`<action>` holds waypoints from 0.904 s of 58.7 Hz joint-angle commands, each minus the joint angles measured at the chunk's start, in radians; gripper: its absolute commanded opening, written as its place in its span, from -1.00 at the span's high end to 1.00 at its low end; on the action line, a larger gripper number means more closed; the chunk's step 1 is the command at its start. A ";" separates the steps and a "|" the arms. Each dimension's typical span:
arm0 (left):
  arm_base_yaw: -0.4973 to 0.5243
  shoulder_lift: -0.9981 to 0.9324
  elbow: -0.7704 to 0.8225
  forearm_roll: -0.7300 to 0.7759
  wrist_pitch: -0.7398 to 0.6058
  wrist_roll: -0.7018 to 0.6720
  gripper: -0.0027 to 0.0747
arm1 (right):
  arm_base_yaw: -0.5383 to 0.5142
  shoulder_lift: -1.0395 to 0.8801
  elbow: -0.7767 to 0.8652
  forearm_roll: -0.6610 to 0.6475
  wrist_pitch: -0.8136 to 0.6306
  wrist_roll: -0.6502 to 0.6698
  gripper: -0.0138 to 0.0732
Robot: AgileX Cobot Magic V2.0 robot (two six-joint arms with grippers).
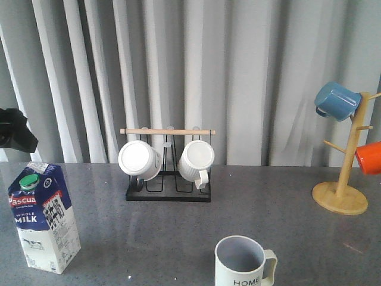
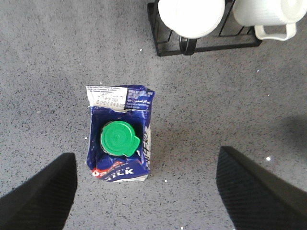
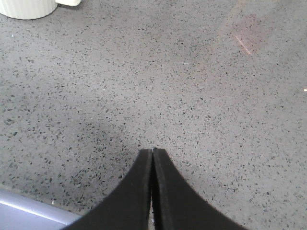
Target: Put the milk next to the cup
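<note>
Above the tall blue-and-white gable-top milk carton (image 2: 120,139), the left gripper (image 2: 144,191) is hovering with jaws released wide and should be descending centred and square to straddle it, while the right gripper (image 3: 152,158) is idling with jaws clenched empty.

The front view faces forward across the table (image 1: 178,232); both wrist views look steeply down at it from closer.

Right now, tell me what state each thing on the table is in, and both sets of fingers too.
milk: upright on the table, green cap on, ungrasped
cup: upright, looks empty, handle to the right
two white mugs: lying sideways on the black rack
blue mug: hung on the wooden tree
orange mug: hung on the tree
left fingers: open, above the milk
right fingers: shut, empty
</note>
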 commanded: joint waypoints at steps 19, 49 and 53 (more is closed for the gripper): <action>0.001 0.051 -0.028 0.044 -0.022 0.029 -0.56 | 0.000 0.003 -0.025 -0.036 -0.037 -0.001 0.70; 0.001 0.139 -0.028 0.043 -0.034 0.030 -0.56 | 0.000 0.003 -0.025 -0.036 -0.037 -0.001 0.70; 0.001 0.151 -0.028 0.043 -0.035 0.030 -0.56 | 0.000 0.003 -0.025 -0.036 -0.037 -0.001 0.70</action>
